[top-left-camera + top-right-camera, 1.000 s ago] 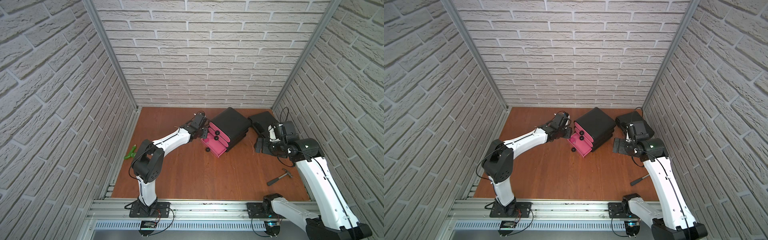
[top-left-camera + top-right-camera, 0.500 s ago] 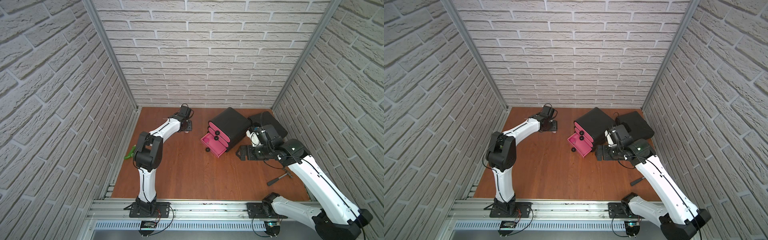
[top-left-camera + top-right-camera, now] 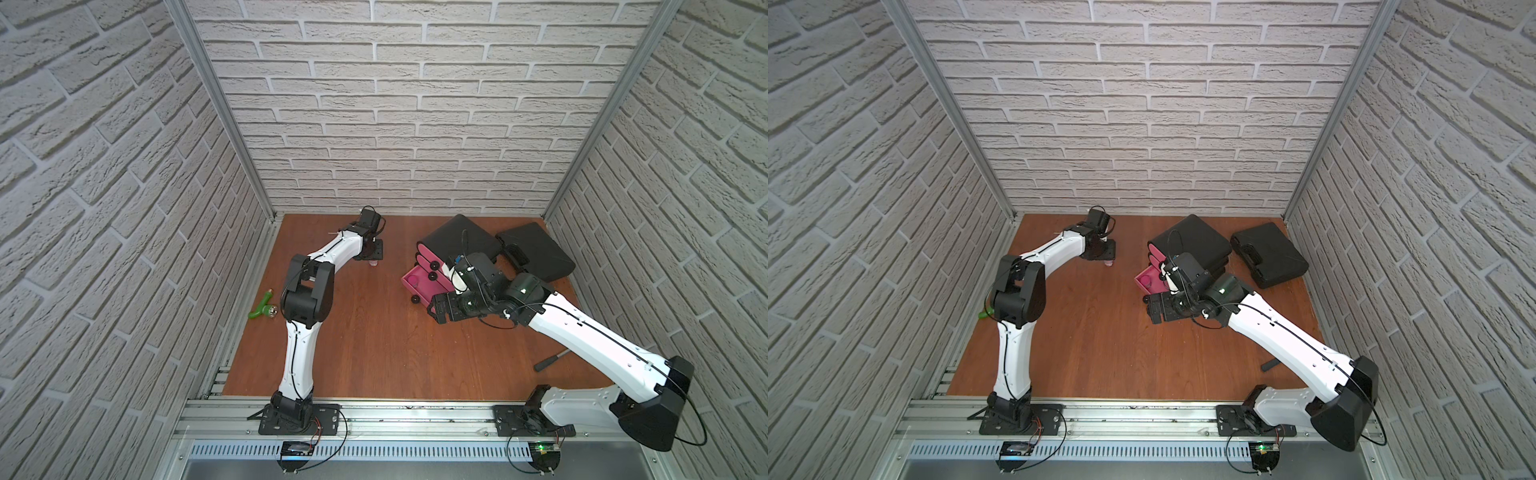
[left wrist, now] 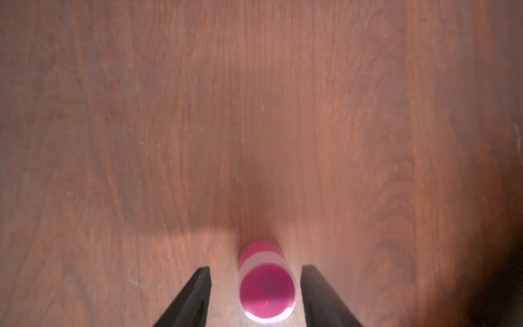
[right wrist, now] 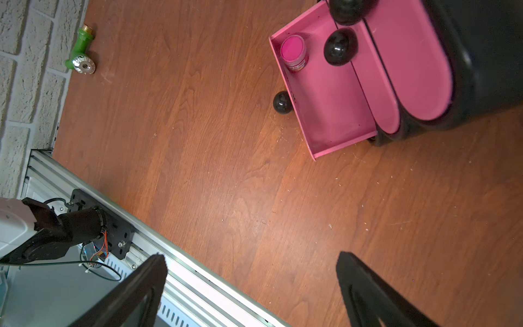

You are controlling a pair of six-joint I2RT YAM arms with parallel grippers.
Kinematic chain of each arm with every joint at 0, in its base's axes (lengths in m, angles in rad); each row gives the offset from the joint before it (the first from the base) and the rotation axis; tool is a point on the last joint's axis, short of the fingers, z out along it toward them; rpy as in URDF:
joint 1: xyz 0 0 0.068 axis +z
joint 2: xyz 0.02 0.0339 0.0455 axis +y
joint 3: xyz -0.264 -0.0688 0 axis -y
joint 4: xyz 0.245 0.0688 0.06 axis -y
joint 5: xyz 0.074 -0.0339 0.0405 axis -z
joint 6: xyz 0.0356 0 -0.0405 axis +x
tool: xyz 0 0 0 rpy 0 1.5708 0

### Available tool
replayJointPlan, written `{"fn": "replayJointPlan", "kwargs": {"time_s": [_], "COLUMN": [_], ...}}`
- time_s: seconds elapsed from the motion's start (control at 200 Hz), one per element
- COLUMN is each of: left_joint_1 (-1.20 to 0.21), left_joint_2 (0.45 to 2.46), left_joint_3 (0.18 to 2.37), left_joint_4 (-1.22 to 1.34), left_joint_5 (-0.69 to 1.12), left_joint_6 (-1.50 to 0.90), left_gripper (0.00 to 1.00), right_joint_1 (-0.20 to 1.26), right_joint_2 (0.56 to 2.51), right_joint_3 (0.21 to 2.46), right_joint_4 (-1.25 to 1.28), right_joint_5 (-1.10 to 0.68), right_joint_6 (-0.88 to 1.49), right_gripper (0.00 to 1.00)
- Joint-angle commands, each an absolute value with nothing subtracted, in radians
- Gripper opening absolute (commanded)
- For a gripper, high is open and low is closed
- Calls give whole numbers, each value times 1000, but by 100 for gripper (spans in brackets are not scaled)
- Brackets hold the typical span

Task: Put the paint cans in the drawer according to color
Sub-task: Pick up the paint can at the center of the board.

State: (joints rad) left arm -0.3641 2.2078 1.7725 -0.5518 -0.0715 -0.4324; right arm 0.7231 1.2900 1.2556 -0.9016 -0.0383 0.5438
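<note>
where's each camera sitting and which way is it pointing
Top views: high in front, looking down at the table; left arm and right arm show whole.
Left wrist: on the left arm, looking down at a pink paint can between its open fingers.
Right wrist: on the right arm, looking across the table at the open drawer holding another pink can; its fingers and the left arm's base show.
Shared: top views and right wrist show the drawer and green tool.
</note>
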Motion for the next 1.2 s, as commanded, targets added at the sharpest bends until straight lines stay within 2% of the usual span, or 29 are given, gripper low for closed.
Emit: {"fn": "replayJointPlan", "kwargs": {"time_s": [0.0,0.435,0.75,1.195], "left_joint_1": [-356,-358,-376,-388], "left_joint_2": [2243,2325,2279,2193], "left_joint_3": [1816,1892,1837,1783], "left_joint_4": [-554,-581,-591,-568], "left_joint_5": [-52,-63,-88,-78], "left_joint_6": [-416,-416,-426,-406], "left_gripper": [54,46,49,28], "right_joint_1": [735,738,738,737], "right_joint_2": [1300,1277,1275,1262], "right_joint_3": [1292,1256,1269,1272], "right_joint_4": [-853,-834,-858,-908], "right_joint_5": [-6,27,57,120], "right_joint_6": [549,562,554,572], "right_gripper": [99,99,99,99]}}
